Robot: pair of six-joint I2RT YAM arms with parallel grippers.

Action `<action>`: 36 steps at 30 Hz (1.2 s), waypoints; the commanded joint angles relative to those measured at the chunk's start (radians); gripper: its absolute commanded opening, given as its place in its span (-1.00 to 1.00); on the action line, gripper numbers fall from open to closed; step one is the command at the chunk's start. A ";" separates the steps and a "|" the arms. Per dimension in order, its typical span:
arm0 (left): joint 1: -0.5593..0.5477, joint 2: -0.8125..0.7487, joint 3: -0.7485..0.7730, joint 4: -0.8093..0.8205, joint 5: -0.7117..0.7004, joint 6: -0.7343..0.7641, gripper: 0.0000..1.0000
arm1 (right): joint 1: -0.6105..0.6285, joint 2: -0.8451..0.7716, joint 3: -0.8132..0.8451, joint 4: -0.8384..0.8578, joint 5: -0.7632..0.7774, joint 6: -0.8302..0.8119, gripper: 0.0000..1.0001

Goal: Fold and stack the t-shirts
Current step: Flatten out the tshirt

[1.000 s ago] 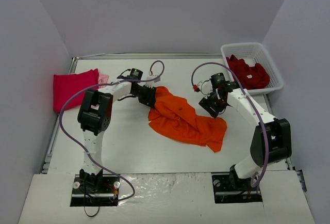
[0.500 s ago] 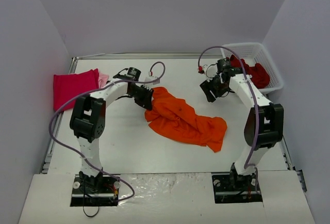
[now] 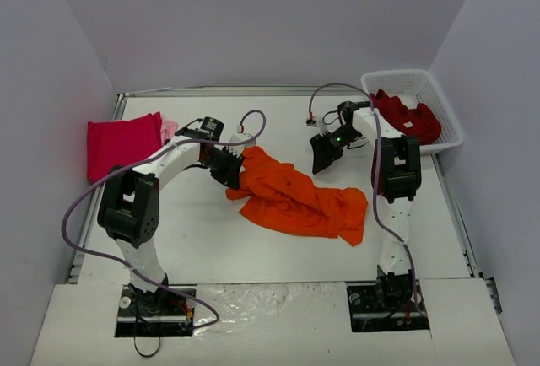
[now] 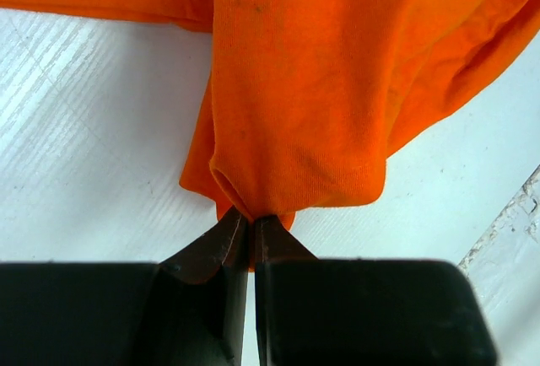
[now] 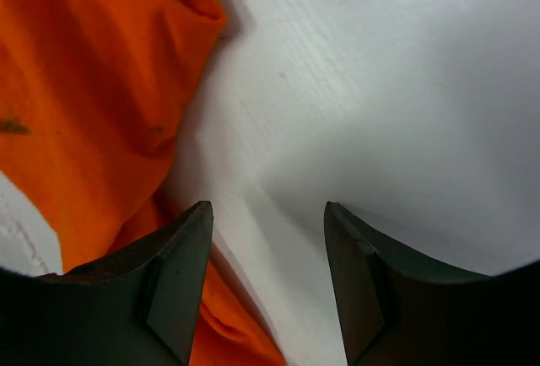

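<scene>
Pinching a bunched edge of the orange t-shirt [image 3: 295,201], crumpled on the table [image 3: 211,239].
Clamped on its left end with the left gripper [image 4: 251,218], likely to tug the cloth flat; hovering over its far edge with the right gripper [image 5: 266,210], half spread and empty, seemingly seeking a second hold. Folded magenta shirt [image 3: 122,142] well to its left; dark red shirts [image 3: 405,117] in a basket [image 3: 447,113] to its right.

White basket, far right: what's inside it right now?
The white basket holds a crumpled heap of dark red t-shirts. How many there are, and anything beneath the heap, is covered.
</scene>
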 commanded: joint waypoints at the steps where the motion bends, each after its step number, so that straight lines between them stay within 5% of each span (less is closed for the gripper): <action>1: -0.004 -0.049 0.011 -0.026 -0.011 0.025 -0.95 | 0.017 0.083 0.066 -0.273 -0.162 -0.156 0.03; 3: -0.005 -0.047 0.016 -0.026 -0.011 0.023 -0.95 | 0.021 0.109 0.096 -0.377 -0.207 -0.253 0.03; 16: -0.007 -0.032 0.002 -0.011 -0.018 0.023 -0.95 | 0.165 0.146 0.054 -0.379 -0.162 -0.259 0.07; 19: -0.007 -0.034 -0.001 -0.008 -0.021 0.025 -0.95 | 0.185 0.151 0.070 -0.378 -0.156 -0.258 -0.32; 20: -0.007 -0.035 -0.001 -0.008 -0.021 0.025 -0.95 | 0.191 0.152 0.076 -0.376 -0.155 -0.256 -0.53; 21: -0.007 -0.037 -0.003 -0.008 -0.021 0.026 -0.95 | 0.192 0.154 0.091 -0.372 -0.153 -0.253 -0.97; 27: -0.007 -0.050 -0.007 -0.019 -0.037 0.042 -0.95 | 0.143 0.113 0.142 -0.332 -0.138 -0.193 -1.00; 36: 0.012 -0.161 0.052 -0.071 -0.234 0.069 -0.95 | 0.070 -0.163 0.176 -0.250 0.052 -0.089 -1.00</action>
